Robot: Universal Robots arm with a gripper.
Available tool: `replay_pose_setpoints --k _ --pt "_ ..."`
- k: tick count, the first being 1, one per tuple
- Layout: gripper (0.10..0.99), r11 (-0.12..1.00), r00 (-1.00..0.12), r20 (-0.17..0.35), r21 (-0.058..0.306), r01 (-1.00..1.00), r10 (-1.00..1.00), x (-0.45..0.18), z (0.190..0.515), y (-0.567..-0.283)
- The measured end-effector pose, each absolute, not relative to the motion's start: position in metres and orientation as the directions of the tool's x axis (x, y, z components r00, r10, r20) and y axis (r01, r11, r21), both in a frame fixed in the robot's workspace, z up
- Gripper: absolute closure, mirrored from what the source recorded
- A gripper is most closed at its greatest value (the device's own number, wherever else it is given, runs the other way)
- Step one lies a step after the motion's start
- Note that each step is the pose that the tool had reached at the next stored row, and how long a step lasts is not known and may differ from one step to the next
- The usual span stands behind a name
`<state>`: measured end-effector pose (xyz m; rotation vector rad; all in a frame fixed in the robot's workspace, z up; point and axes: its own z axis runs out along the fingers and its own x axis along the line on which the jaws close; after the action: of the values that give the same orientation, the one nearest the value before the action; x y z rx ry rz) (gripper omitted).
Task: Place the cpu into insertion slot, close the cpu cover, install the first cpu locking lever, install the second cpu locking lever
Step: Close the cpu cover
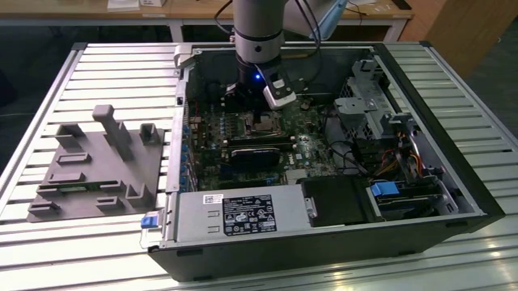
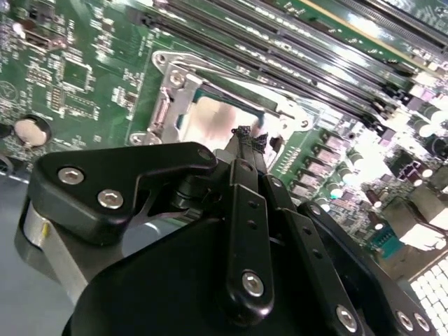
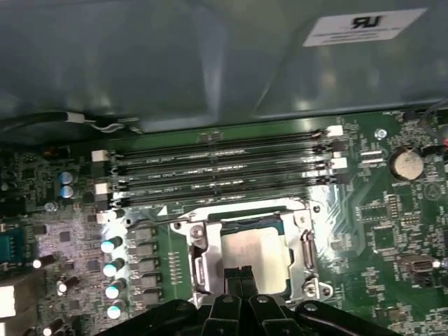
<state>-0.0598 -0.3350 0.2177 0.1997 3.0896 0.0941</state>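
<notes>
**Closed fingers poised over the seated cpu**

Exterior view: your arm [image 1: 259,36] reaches down into the open computer case [image 1: 477,182], which lies on its side on the slatted table [image 1: 121,73]. The wrist hangs over the middle of the motherboard [image 1: 210,157]. The power supply [image 1: 235,215] runs along the case's near edge. A grey fixture [image 1: 97,163] with upright pegs sits on the table, off to the exterior view's left and right beside the case.

First wrist view: the gripper [image 3: 241,271] has its two fingers pressed together, with only a thin seam between them. You can see nothing held between them. The tip sits over one edge of the cpu [image 3: 255,255]. You cannot tell from here whether it touches the chip.

The cpu lies flat in the insertion slot [image 3: 253,225], dull silver top up. A dark strip of socket shows along the side towards the memory slots [image 3: 224,168]. The cpu cover [image 3: 201,260] frames the chip as bright silver metal on all the sides you can see, and it looks to be lying down around the chip. You cannot make out whether the locking levers are latched. A coin cell [image 3: 406,164] sits on the board, well apart from the socket.

Second wrist view: same reading. The narrow closed tip is over the chip's edge, and the silver frame shows beyond it.
</notes>
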Motion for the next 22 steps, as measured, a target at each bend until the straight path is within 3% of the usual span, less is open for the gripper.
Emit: replay_pose_setpoints --k 22 --pt "0.98 0.99 -0.991 -0.049 0.076 0.122 0.126 -0.074 0.21 -0.335"
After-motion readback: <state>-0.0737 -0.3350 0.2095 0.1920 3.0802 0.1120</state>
